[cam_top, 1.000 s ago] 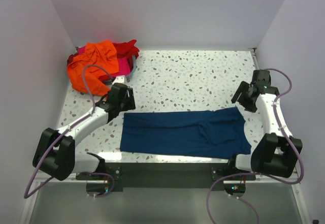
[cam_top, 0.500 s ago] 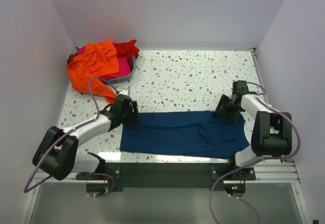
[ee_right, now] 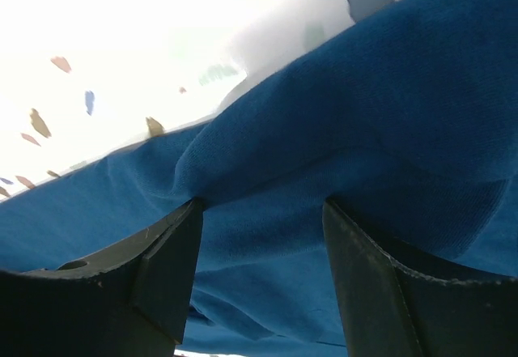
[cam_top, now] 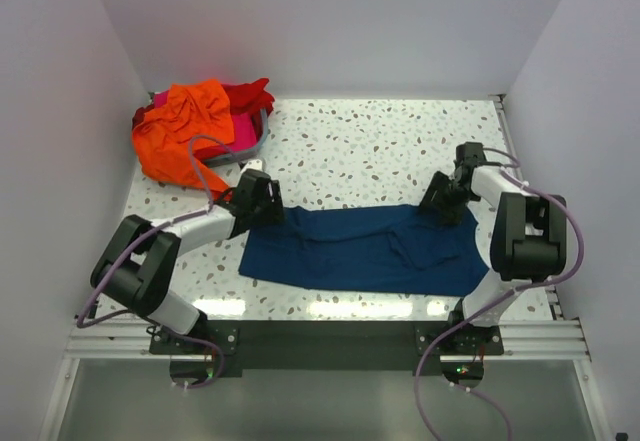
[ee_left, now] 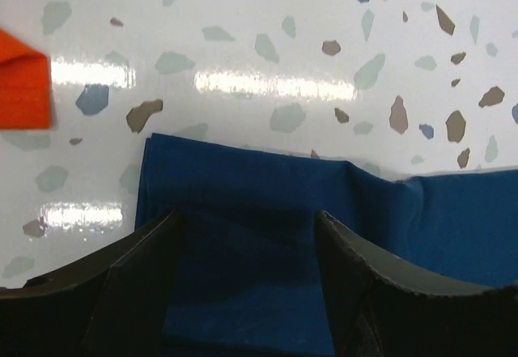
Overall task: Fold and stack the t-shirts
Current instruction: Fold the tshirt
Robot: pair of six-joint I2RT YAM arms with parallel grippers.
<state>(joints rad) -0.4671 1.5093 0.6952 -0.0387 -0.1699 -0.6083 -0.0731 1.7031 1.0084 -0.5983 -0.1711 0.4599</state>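
The navy blue t-shirt [cam_top: 360, 251] lies folded into a long strip across the near half of the table. My left gripper [cam_top: 262, 199] is down on its far left corner and my right gripper [cam_top: 445, 199] on its far right corner. In the left wrist view the jaws [ee_left: 243, 215] stand apart with flat navy cloth [ee_left: 421, 219] between them. In the right wrist view the jaws [ee_right: 261, 203] stand apart astride a raised ridge of navy cloth [ee_right: 364, 90]. The orange t-shirt [cam_top: 185, 131] lies heaped with the red [cam_top: 255, 96] and magenta [cam_top: 240, 131] ones at the far left.
The heap sits in and over a low basket [cam_top: 255, 146] at the far left corner. An orange edge [ee_left: 23, 90] shows at the left of the left wrist view. White walls close in the speckled table [cam_top: 380, 151] on three sides.
Both grippers came down onto the navy shirt's far corners. The left arm swung right and forward, the right arm inward. The whole shirt has shifted a little toward the far side.
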